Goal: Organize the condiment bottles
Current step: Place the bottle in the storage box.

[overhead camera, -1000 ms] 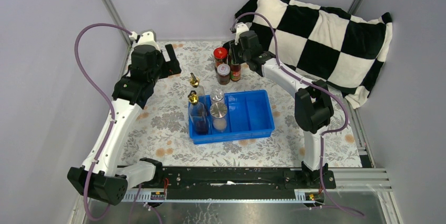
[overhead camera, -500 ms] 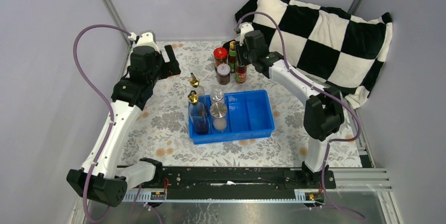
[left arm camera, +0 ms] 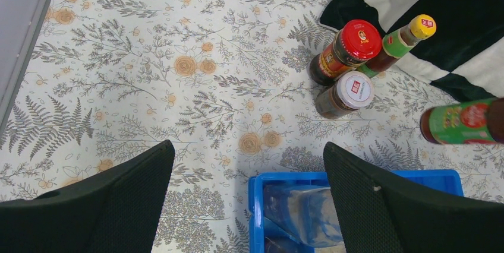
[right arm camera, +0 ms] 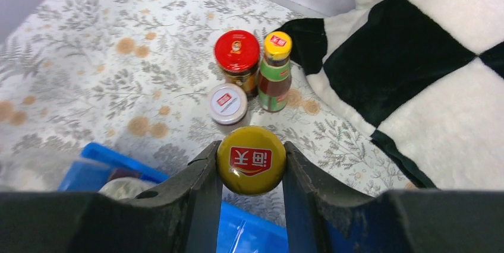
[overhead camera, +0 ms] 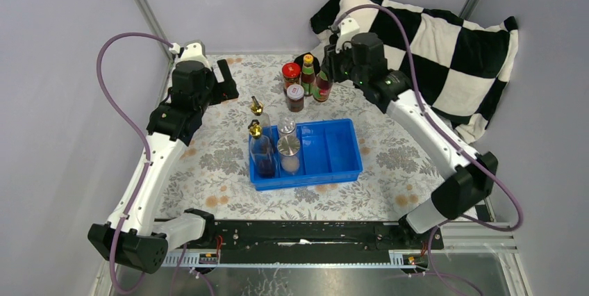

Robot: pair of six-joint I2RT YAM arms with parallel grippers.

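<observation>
My right gripper (overhead camera: 325, 74) is shut on the yellow cap of a dark sauce bottle (overhead camera: 321, 89) and holds it off the cloth, behind the blue tray (overhead camera: 326, 178). In the right wrist view the cap (right arm camera: 251, 159) sits between both fingers. The second yellow-capped bottle (overhead camera: 307, 74), a red-lidded jar (overhead camera: 291, 71) and a white-topped jar (overhead camera: 294, 96) stand together at the back. Two gold-spouted bottles (overhead camera: 258, 144) and two silver-lidded shakers (overhead camera: 289, 147) stand at the tray's left end. My left gripper (overhead camera: 226, 82) is open and empty, above the cloth left of the jars.
A black-and-white checked pillow (overhead camera: 430, 46) lies at the back right, close behind the standing bottle. The tray's middle and right compartments (overhead camera: 337, 144) hold nothing. The floral cloth (overhead camera: 208, 164) covers the table. Grey walls close in the left and back.
My right gripper has lifted the sauce bottle from beside the jars and carried it a little to the right. The right arm's elbow swung out right. The left arm has not moved.
</observation>
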